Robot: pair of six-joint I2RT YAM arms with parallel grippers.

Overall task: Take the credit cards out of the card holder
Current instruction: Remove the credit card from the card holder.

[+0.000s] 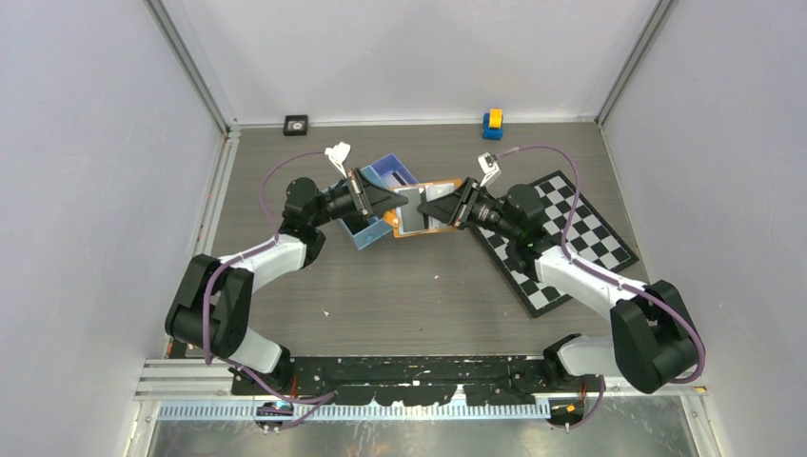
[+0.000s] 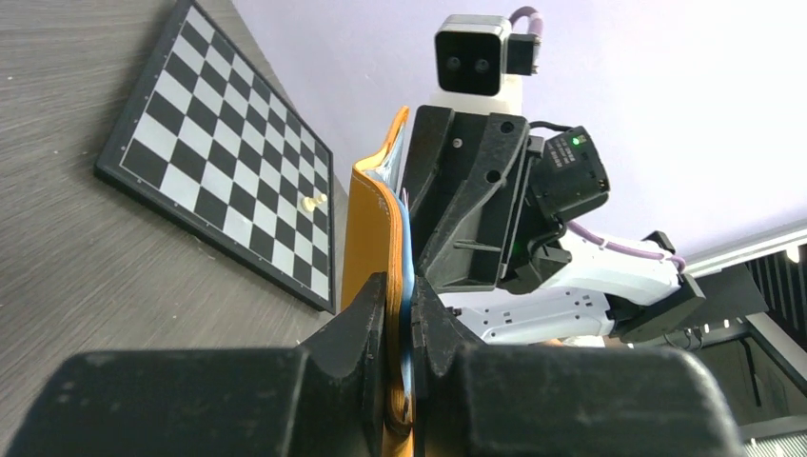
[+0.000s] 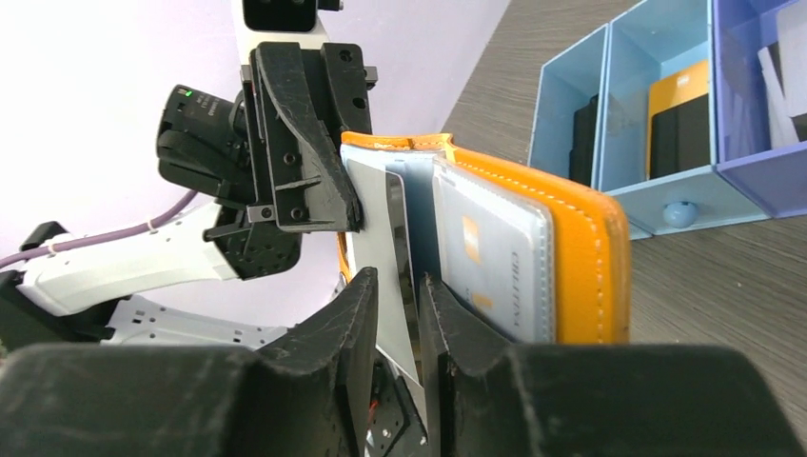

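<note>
The right pincer (image 3: 398, 286) is sitting around a pale credit card (image 3: 378, 221), squeezing or not I cannot tell, while the left pincer (image 2: 400, 297) is clamping the orange card holder (image 2: 366, 228), up in the air beside the blue tray (image 3: 623, 114).

Table (image 1: 409, 286): grey wood-grain surface, closed in by pale walls (image 1: 95, 143) on three sides.

Chessboard (image 1: 598, 246): black-and-white, lying flat on the right half of the table, set at an angle to its edges. One small white chess piece (image 2: 308, 202) stands upright on it.

Blue tray (image 1: 392, 164): left of centre, toward the back, with three compartments in a row. In the right wrist view, one compartment holds a black item (image 3: 582, 133). The middle one holds an orange-and-black item (image 3: 680, 114), and the darker blue one holds pale flat pieces (image 3: 790, 48).

Yellow-and-blue block (image 1: 492, 123) and small black square object (image 1: 296, 124): both at the back edge, well apart.

White scrap (image 1: 326, 313): on the table, near left.
</note>
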